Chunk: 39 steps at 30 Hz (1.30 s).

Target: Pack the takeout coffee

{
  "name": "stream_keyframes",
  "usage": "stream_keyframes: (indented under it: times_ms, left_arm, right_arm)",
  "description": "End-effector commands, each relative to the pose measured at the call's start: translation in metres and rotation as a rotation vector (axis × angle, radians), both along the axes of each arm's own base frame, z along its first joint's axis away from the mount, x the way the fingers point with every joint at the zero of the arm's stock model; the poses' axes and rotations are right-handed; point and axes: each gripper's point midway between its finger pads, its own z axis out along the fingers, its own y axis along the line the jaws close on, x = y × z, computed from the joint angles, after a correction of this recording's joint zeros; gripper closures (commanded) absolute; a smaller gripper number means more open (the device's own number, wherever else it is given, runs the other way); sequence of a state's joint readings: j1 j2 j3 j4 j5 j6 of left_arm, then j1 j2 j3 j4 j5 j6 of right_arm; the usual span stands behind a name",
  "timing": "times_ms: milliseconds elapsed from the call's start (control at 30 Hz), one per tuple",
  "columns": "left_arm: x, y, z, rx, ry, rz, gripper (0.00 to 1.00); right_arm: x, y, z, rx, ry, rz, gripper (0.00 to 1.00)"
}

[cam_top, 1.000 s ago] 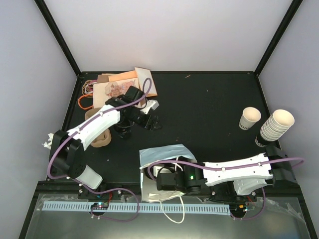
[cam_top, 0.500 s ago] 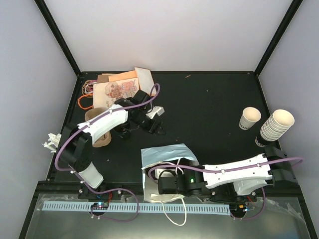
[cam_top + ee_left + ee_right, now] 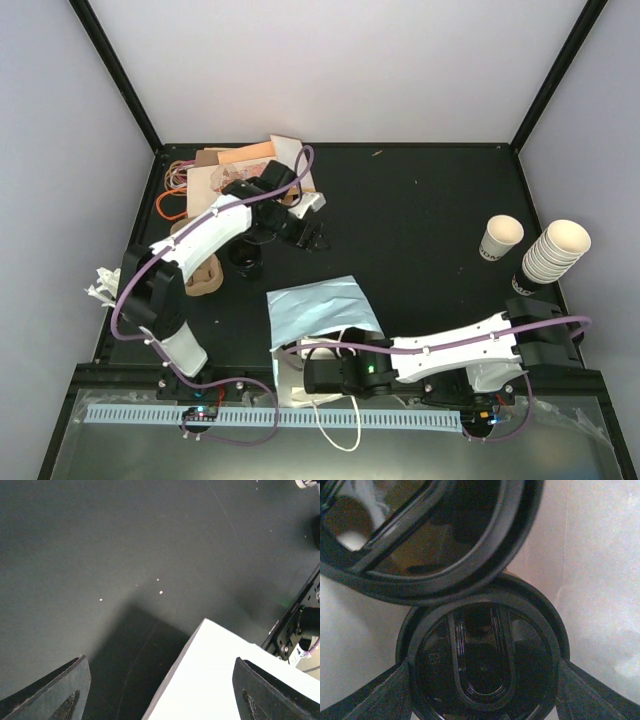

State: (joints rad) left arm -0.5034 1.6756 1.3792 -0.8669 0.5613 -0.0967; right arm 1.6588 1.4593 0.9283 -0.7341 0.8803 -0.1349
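A takeout coffee (image 3: 484, 672) fills the right wrist view as a black lid, and my right gripper (image 3: 484, 675) is shut on it, a finger against each side. A second black lid (image 3: 420, 535) lies just above it, touching. Both sit inside the white bag (image 3: 320, 312), where my right wrist (image 3: 335, 375) reaches in from the near side; its fingers are hidden from above. Another takeout coffee (image 3: 245, 260) stands on the table beside the brown carrier (image 3: 203, 278). My left gripper (image 3: 316, 238) hangs open and empty over the table, with the bag's white corner (image 3: 225, 685) below it.
A lidless cream cup (image 3: 502, 238) and a stack of cream cups (image 3: 555, 250) stand at the right edge. Paper bags with orange handles (image 3: 235, 175) lie at the back left. White plastic cutlery stands at the left edge.
My right arm has pushed left inside the bag, and the bag has shifted left and spread out. My left gripper has swung a little toward the back, still open.
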Motion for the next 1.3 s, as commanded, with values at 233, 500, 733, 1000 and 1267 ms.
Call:
stream_keyframes:
  times_ms: [233, 500, 733, 1000, 1267]
  left_arm:
    - [0.013, 0.006, -0.003, 0.04, 0.026, -0.007, 0.2]
    - [-0.004, -0.003, -0.023, 0.042, 0.096, -0.061, 0.22]
    - [-0.009, -0.01, -0.04, 0.033, 0.162, -0.089, 0.28]
    - [-0.015, -0.014, -0.06, 0.029, 0.241, -0.105, 0.37]
    - [-0.025, -0.021, -0.061, -0.011, 0.283, -0.127, 0.44]
  right_arm:
    - [0.009, 0.009, 0.003, 0.083, -0.083, 0.006, 0.64]
    - [0.008, 0.003, 0.007, 0.112, -0.067, 0.017, 0.64]
    - [0.013, 0.003, 0.011, 0.09, -0.125, 0.027, 0.64]
    - [0.017, 0.004, 0.009, 0.058, -0.138, 0.031, 0.65]
    - [0.023, 0.0, -0.002, -0.02, -0.145, 0.031, 0.65]
